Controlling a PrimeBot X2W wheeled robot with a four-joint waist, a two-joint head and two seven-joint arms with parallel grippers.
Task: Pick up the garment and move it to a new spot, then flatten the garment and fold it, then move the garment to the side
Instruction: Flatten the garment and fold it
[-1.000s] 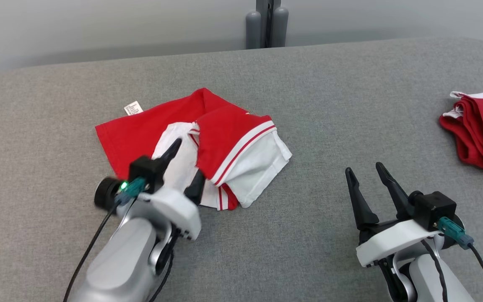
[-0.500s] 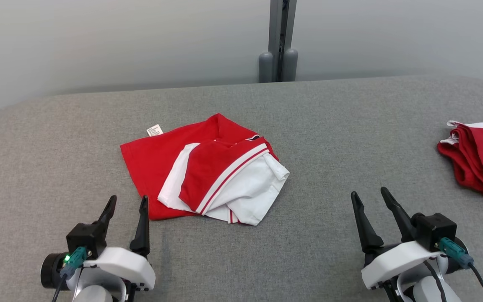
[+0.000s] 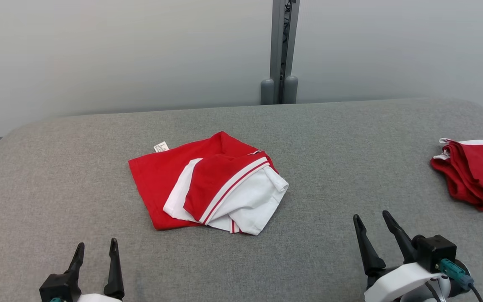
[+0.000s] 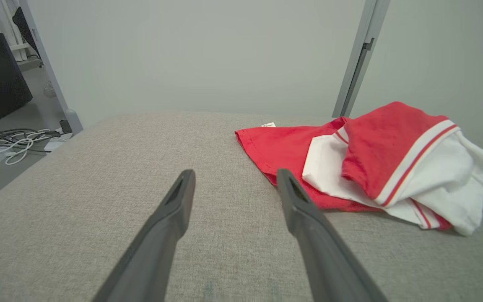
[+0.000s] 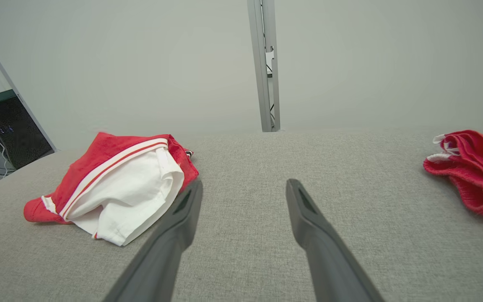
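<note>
A red and white garment (image 3: pixel 208 184) lies loosely folded in the middle of the grey padded table (image 3: pixel 329 138), a small white label at its far left corner. It shows to the right in the left wrist view as the garment (image 4: pixel 367 163) and to the left in the right wrist view as the garment (image 5: pixel 115 184). My left gripper (image 3: pixel 96 250) is open at the lower left, apart from the cloth and holding nothing; the left gripper (image 4: pixel 235 180) points past the garment's left edge. My right gripper (image 3: pixel 371 218) is open at the lower right over bare table, seen again as the right gripper (image 5: pixel 243 188).
A second red garment (image 3: pixel 472 172) lies bunched at the table's right edge, also the second red garment (image 5: pixel 472 167). A grey post (image 3: pixel 281 50) stands against the pale wall behind the table. Cables (image 4: pixel 11 140) lie on the floor beyond the table's left end.
My left gripper drew back toward me to the lower left. The head camera tilted up, so the whole picture shifted down. The garment lies still.
</note>
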